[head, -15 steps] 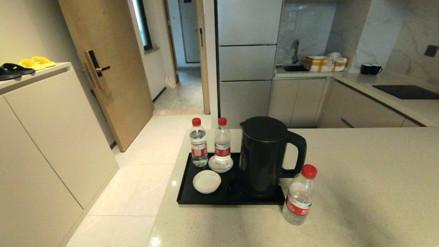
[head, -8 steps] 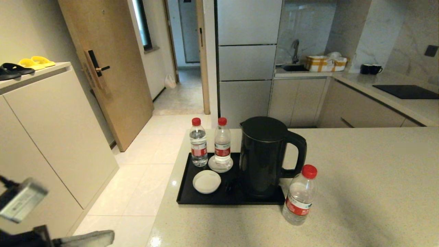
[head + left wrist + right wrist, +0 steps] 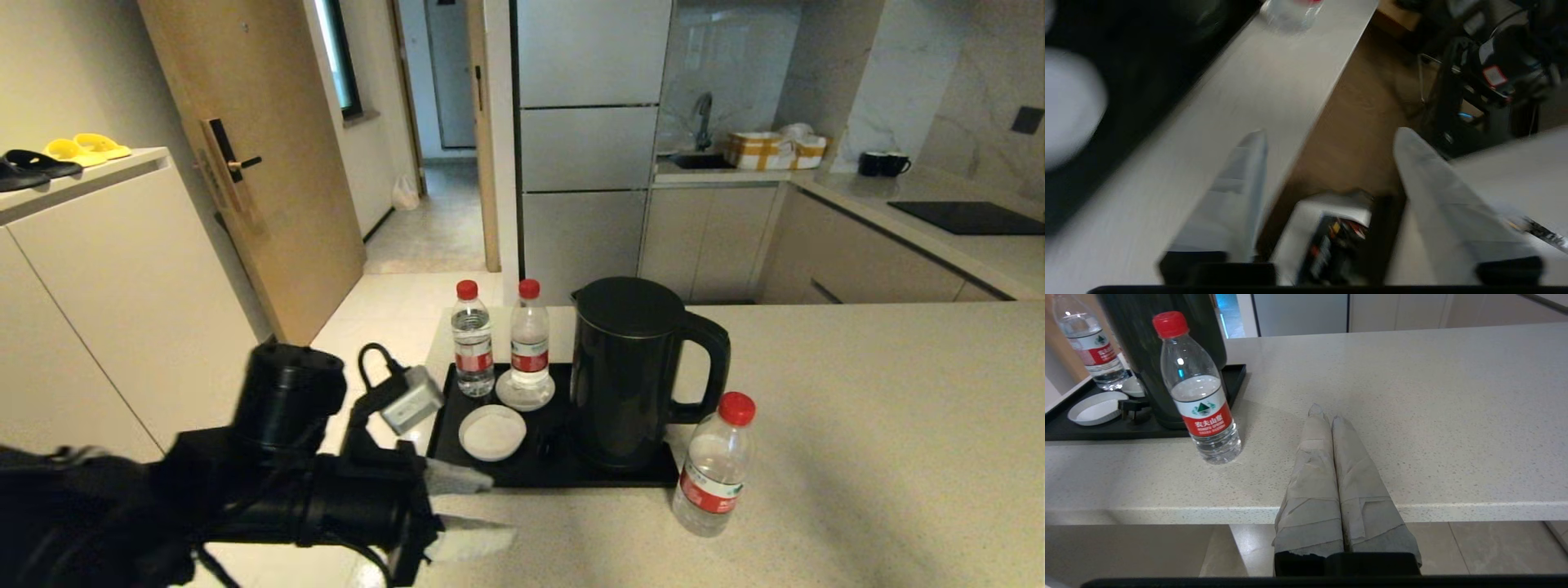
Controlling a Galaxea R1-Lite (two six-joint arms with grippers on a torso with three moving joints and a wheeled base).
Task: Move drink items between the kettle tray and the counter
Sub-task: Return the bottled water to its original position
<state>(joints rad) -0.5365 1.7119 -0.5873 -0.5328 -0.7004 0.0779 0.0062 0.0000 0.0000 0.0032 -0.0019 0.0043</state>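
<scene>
My left gripper (image 3: pixel 482 510), fingers spread, sits near the tray's (image 3: pixel 445 474) front-left corner. Two upright bottles (image 3: pixel 473 349) stand at the tray's far-left end, beyond my gripper; my left arm is nearer.

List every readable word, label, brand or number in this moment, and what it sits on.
"农夫山泉": red band of the label on the counter bottle, under a green mountain logo; the smaller line beneath is too small to read.
Far-left tray bottle: same red-and-white label, text too small to read.
Second tray bottle: label unreadable.
Kettle: no marking visible.
Red-edged sticker on the robot: blurred, unreadable.
</scene>
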